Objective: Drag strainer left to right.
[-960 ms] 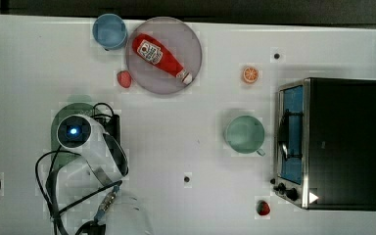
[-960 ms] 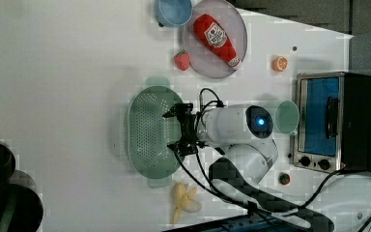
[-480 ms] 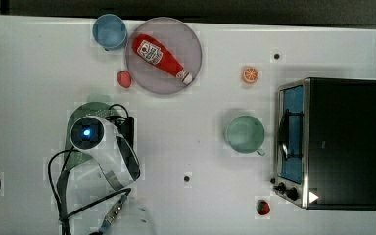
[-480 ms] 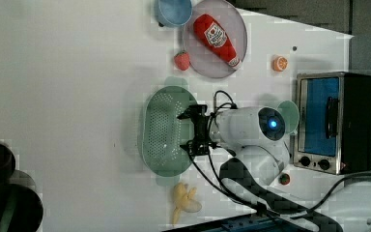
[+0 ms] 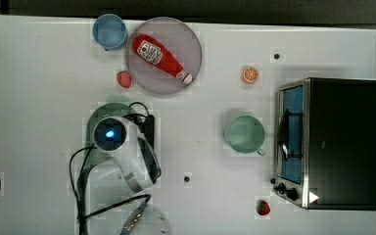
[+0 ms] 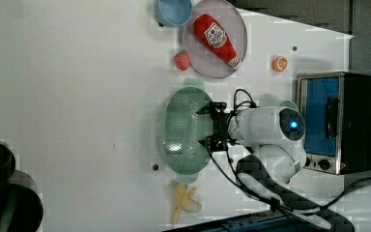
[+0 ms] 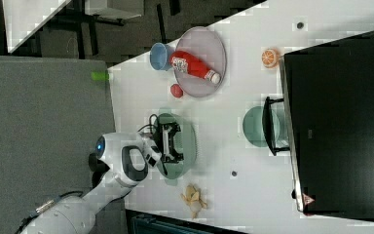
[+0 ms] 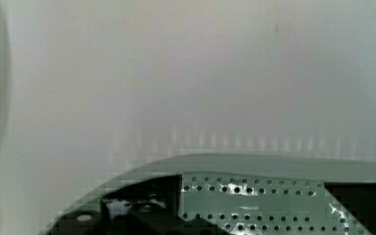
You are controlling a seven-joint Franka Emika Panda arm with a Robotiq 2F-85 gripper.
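**Open claw inside the strainer, drag to the right under way**

White bench (image 5: 39, 98), seen from above, carrying everything. At the top view's right: black toaster oven (image 5: 330, 142) with a blue door. At the top view's left of centre: white robot arm (image 5: 127, 161), covering most of the task's thing. Pale green strainer (image 6: 181, 130), oval, dotted with holes, lying on the bench left of centre in the left view, long axis running up and down in the left view, a rim tab at each end. Grey plate (image 5: 164, 55) at the top view's upper middle, holding a red ketchup bottle (image 5: 157, 56). Teal-green mug (image 5: 245, 133) between strainer and oven, well apart from the strainer. Blue cup (image 5: 109, 31) just beside the plate. Smaller things: banana (image 6: 183, 203) near the strainer's lower end in the left view, orange slice (image 5: 249, 75), strawberry (image 5: 124, 79).

Claw (image 6: 211, 126) spread wide, gripping nothing, set at the strainer's right-hand rim in the left view, one finger toward each end of the long axis. Strainer therefore directly under and to the left view's left of the claw; already being pulled rightward toward the mug.

Left view: nearly the whole bowl and the claw's spread. Top view: just a green sliver beside the arm. Wrist view: perforated strainer wall close under the camera, bare bench beyond.
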